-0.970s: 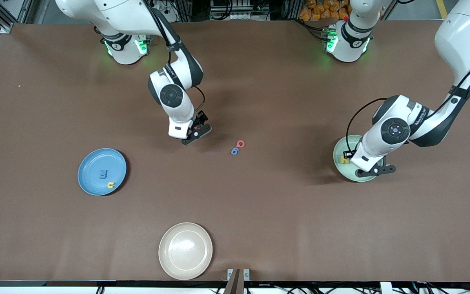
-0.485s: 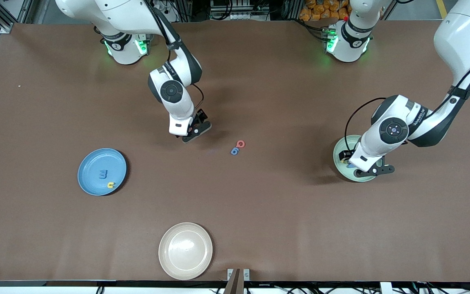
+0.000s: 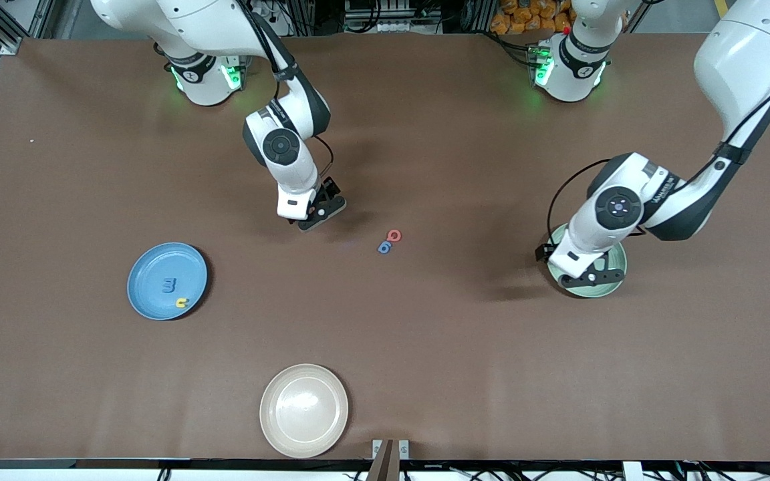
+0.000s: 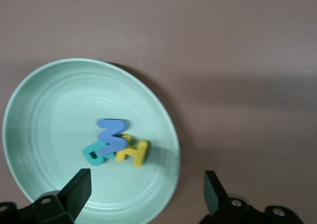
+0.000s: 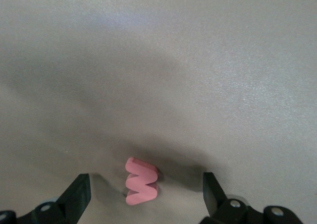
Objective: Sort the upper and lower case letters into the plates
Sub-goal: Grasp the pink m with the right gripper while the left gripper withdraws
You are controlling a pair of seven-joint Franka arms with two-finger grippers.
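Observation:
The mint green plate [image 4: 59,105] holds a blue letter [image 4: 111,132], a yellow letter [image 4: 133,152] and a teal letter [image 4: 94,154] lying in a heap. My left gripper [image 4: 146,192] hangs open just above that plate's rim, with nothing between its fingers. In the front view the left gripper [image 3: 592,275] covers most of the green plate [image 3: 615,254]. My right gripper [image 5: 143,189] is open low over the table, with a pink letter [image 5: 141,182] lying between its fingers, touching neither. The blue plate [image 3: 151,267] holds a blue letter [image 3: 168,285] and a yellow letter [image 3: 182,302].
A red letter [image 3: 394,235] and a blue letter [image 3: 385,247] lie together on the brown table, mid-table between the two grippers. A beige plate [image 3: 304,410] sits near the table's front edge. The right gripper [image 3: 318,217] stands close to those loose letters.
My left gripper has opened over the green plate, and its hand has slid toward mid-table, now covering the plate's letters in the front view. The right hand has barely shifted.

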